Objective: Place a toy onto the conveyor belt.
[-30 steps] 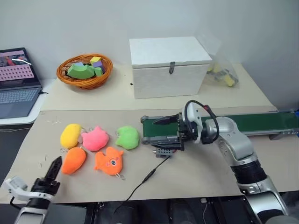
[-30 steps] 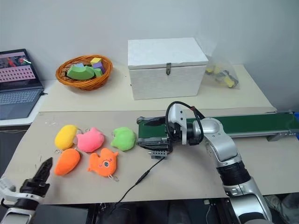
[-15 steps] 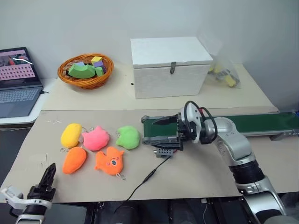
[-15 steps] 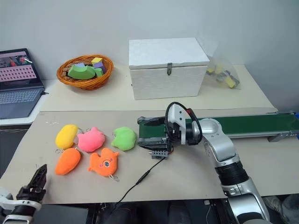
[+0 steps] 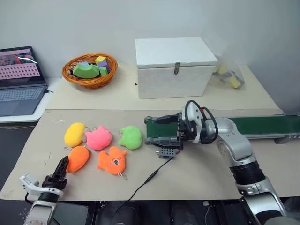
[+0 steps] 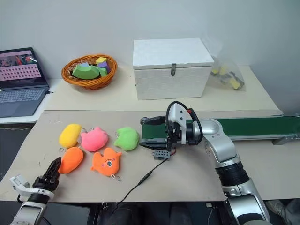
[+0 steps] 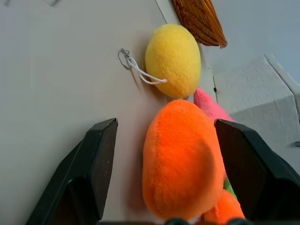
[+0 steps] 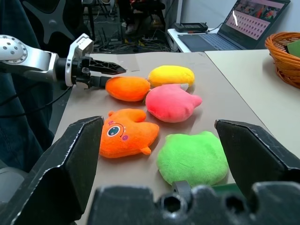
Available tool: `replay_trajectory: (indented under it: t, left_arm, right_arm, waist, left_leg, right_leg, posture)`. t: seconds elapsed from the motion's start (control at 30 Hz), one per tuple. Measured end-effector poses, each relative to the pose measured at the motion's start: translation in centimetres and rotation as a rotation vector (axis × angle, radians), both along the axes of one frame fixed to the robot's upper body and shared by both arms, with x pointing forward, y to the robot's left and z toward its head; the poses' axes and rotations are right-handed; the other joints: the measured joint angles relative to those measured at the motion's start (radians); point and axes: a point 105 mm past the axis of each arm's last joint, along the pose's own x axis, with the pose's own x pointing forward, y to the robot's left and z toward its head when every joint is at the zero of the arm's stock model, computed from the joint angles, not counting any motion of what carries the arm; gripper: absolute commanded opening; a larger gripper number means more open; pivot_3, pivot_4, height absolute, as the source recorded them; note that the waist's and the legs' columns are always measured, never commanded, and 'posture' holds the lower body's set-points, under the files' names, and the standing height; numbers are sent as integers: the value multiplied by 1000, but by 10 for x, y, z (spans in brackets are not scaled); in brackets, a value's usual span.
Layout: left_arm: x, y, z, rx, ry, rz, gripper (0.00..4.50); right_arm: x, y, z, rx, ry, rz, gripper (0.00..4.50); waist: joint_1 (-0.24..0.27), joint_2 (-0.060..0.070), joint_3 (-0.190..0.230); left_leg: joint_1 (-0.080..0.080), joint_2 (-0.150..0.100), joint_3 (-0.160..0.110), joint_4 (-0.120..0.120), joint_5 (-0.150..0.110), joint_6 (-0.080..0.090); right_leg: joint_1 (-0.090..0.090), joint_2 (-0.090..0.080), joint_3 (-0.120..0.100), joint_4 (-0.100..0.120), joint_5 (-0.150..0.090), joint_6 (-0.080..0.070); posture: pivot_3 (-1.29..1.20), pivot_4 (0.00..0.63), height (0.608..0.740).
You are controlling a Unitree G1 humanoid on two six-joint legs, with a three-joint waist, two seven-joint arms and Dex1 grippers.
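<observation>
Left gripper [image 5: 60,169] — beige tabletop [image 5: 197,173], grey wall [image 5: 70,23]

toy [image 5: 77,158]: on the table, beside the yellow plush [image 5: 74,134]
left gripper [image 5: 61,167]: just beside the toy
belt [image 5: 243,125]: bare

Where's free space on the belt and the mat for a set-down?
Conveyor belt: bare green right of the right gripper. Mat: bare between cable and right arm, and left of yellow plush. Crowded: plush cluster round the toy, left gripper there.
</observation>
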Motion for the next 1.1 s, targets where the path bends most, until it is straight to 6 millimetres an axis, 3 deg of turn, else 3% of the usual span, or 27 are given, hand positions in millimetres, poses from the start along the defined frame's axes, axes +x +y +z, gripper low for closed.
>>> replay_trajectory:
  t: [0.53,1.1]
  left_arm:
    - [4,-11,-9,109,47,-99,3510]
    - [12,-26,-8,112,16,-157,3510]
  right_arm:
    - [1,-3,5,12,-17,-17,4500]
    - [3,-3,6,16,-21,-34,4500]
  waist:
    - [14,10,-4]
    - [27,11,-5]
  left_leg:
    - [0,-1,0,0,0,1]
    - [0,-2,-1,0,-1,1]
  right_leg:
    - [1,-1,-1,-1,0,1]
    - [1,-2,-1,-1,-1,1]
  posture:
    - [0,150,740]
    - [0,150,740]
